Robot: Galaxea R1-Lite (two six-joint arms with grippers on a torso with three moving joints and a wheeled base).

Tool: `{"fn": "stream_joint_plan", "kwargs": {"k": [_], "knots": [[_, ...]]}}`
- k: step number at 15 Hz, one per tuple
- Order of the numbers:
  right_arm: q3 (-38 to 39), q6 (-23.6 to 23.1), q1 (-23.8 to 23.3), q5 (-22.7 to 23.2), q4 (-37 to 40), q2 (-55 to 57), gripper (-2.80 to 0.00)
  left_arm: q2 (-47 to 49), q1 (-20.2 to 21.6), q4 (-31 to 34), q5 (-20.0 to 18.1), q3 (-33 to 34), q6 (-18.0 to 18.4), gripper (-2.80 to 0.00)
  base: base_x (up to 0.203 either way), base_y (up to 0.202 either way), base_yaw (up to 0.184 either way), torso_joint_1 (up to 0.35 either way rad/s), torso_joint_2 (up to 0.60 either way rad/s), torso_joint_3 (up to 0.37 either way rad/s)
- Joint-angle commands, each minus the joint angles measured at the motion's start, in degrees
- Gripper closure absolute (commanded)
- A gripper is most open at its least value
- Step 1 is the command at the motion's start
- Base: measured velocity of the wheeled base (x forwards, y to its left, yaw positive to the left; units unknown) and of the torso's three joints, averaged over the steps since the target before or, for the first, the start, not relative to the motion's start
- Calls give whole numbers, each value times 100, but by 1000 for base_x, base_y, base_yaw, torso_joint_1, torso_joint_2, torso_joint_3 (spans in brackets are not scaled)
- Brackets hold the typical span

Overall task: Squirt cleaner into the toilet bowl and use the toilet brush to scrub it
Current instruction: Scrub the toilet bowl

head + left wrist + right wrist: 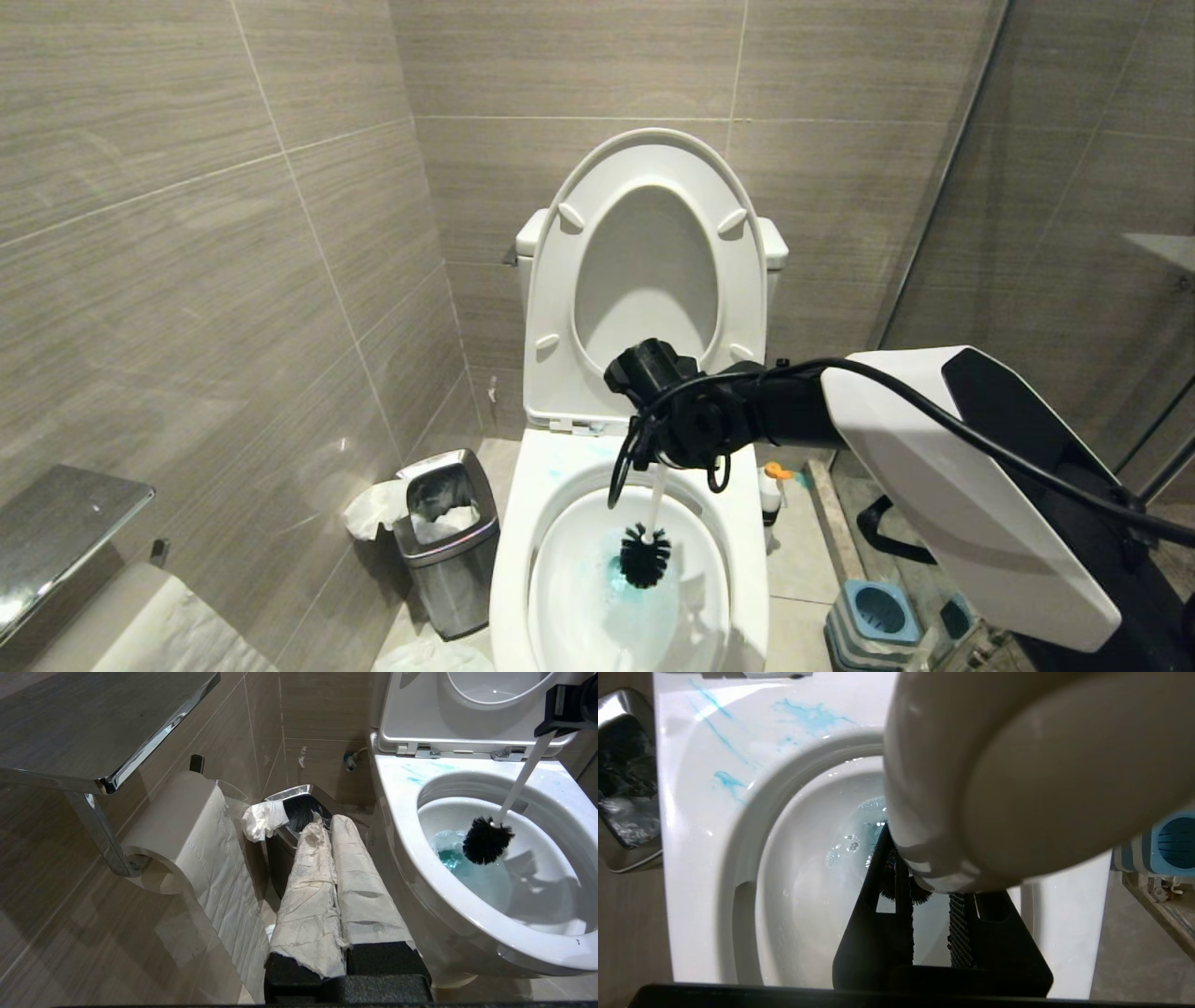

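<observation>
Black bristles of the toilet brush (644,556) hang inside the toilet bowl (747,523) just above the cleaner (618,586) tinted water; your right gripper (665,448) grips its white handle, and your left gripper (327,844), paper-wrapped, sits closed beside the waste bin (453,551)

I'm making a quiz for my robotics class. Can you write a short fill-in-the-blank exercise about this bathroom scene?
1. The right gripper holds the toilet brush by its ____ handle.
2. The brush's bristle head is ____ in colour.
3. The cleaner smeared on the toilet bowl rim is ____.
4. The toilet's seat and lid are ____.

Missing words: white; black; blue; up
</observation>
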Motion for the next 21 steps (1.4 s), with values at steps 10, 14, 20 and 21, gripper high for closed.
{"fn": "stream_joint_plan", "kwargs": {"k": [10, 14, 20, 21], "knots": [[18, 105, 19, -653, -365, -69, 0, 0, -2, 0, 1, 9, -4, 0, 0, 0, 0, 0, 0, 0], [89, 353, 329, -636, 122, -620, 0, 0, -2, 0, 1, 9, -4, 0, 0, 0, 0, 0, 0, 0], [28, 264, 312, -660, 86, -147, 0, 0, -2, 0, 1, 9, -4, 0, 0, 0, 0, 0, 0, 0], [28, 273, 312, -651, 86, -146, 0, 0, -2, 0, 1, 9, -4, 0, 0, 0, 0, 0, 0, 0]]}}
